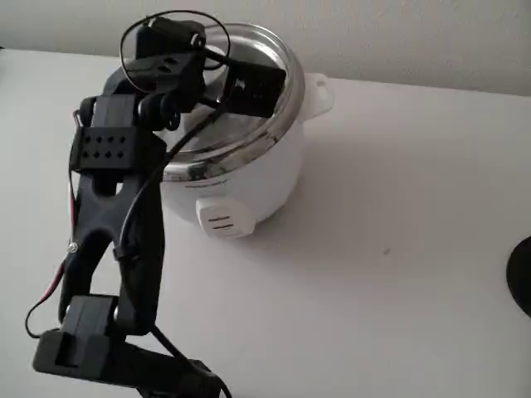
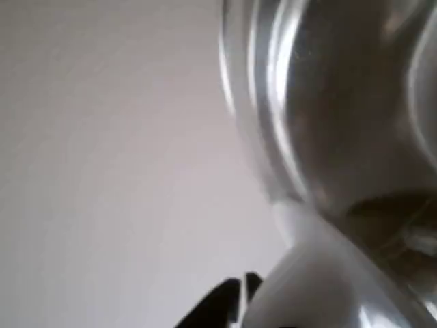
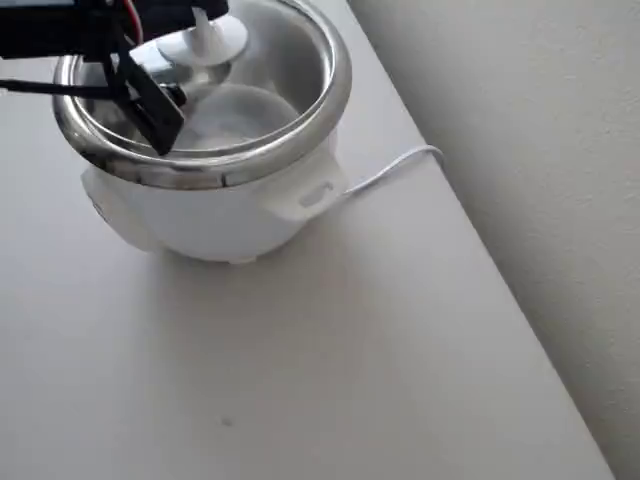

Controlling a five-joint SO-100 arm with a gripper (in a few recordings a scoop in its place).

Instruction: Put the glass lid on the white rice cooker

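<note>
The white rice cooker (image 1: 249, 178) stands on the white surface (image 1: 398, 249) in the upper left of the fixed view, with its switch panel at its lower left and one side handle at its lower right. In the overhead view the cooker (image 3: 215, 215) is in the upper left of the frame, and its shiny steel rim and inner pot are seen from above. A thin white cord (image 3: 395, 168) goes from the cooker to the right, toward the edge of the surface by the wall.

The black arm rises from the lower left of the fixed view and bends over the cooker. The end effector (image 1: 249, 89) is above the opening of the cooker, in the upper left of that frame. The glass lid (image 3: 205, 45) is seen in the overhead view at the top left, by its white knob, which is just beside the black parts of the end effector (image 3: 160, 95) and above the inner pot. In the fixed view the lid (image 1: 270, 54) lies across the steel rim under the arm; I cannot tell if it sits flat or is a little tilted.

The end effector is shut; I cannot tell whether it grips the knob. The wrist view is blurred: it gives the steel wall of the cooker (image 2: 341, 123) at the right.
</note>
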